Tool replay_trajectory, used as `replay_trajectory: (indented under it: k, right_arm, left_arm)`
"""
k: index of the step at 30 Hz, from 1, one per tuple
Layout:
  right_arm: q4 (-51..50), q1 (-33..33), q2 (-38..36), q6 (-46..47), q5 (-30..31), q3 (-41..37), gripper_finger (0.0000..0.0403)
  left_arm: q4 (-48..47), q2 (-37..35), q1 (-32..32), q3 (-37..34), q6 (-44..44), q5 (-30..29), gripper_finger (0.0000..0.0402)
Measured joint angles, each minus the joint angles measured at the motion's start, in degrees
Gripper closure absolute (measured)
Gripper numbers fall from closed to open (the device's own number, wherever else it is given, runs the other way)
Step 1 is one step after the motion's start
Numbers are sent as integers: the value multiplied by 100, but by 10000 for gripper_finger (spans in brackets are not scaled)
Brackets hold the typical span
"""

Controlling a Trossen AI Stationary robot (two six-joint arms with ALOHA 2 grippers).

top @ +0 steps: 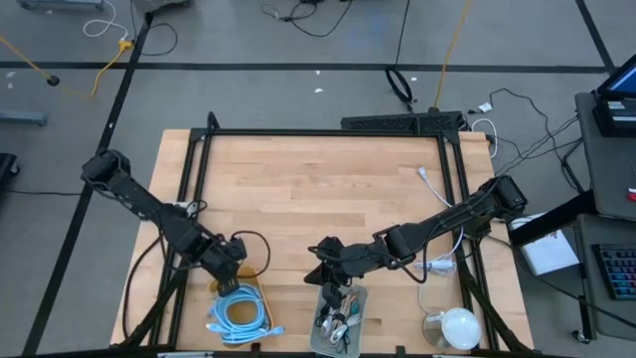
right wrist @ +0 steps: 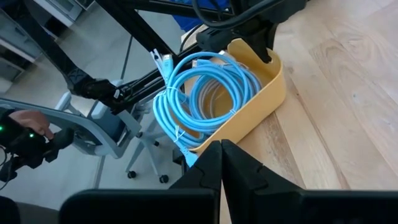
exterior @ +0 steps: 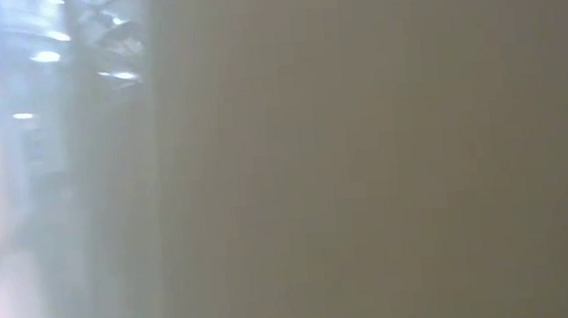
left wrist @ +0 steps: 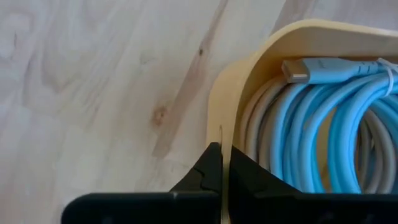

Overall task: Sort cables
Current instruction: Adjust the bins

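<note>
Light-blue coiled cables (top: 238, 313) (right wrist: 208, 93) lie in a pale yellow bin (right wrist: 261, 106) at the table's near edge, left of centre. My left gripper (top: 234, 273) (left wrist: 221, 165) is at the bin's far rim, shut on it. Thinner dark and pale cable bundles (top: 336, 316) lie in a grey tray (top: 358, 298) to the bin's right. My right gripper (top: 320, 251) (right wrist: 221, 155) hangs shut above the table just beyond that tray, with nothing between its fingers. The low view is blocked by something close and shows nothing of the table. My left gripper pinches the yellow bin's thin wall at its far rim (left wrist: 219, 130), one finger inside the bin and one outside. The fingers come from above, pointing steeply down. The bin stands on the table with the light-blue coils (left wrist: 323, 124) in it.
A round white object with a white cord (top: 452, 326) lies at the near right. A black cord (top: 253, 244) loops beside the left gripper. Black frame rails (top: 328, 132) run around the tabletop. A person's hand (right wrist: 31, 124) shows beyond the table's edge.
</note>
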Motion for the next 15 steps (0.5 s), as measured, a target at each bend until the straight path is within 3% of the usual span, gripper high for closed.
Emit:
replay_trajectory:
  k: [15]
  right_arm:
    - [-4, 0, 0, -16, 0, 0, 403]
  left_arm:
    - [1067, 9, 751, -13, 838, 171, 401]
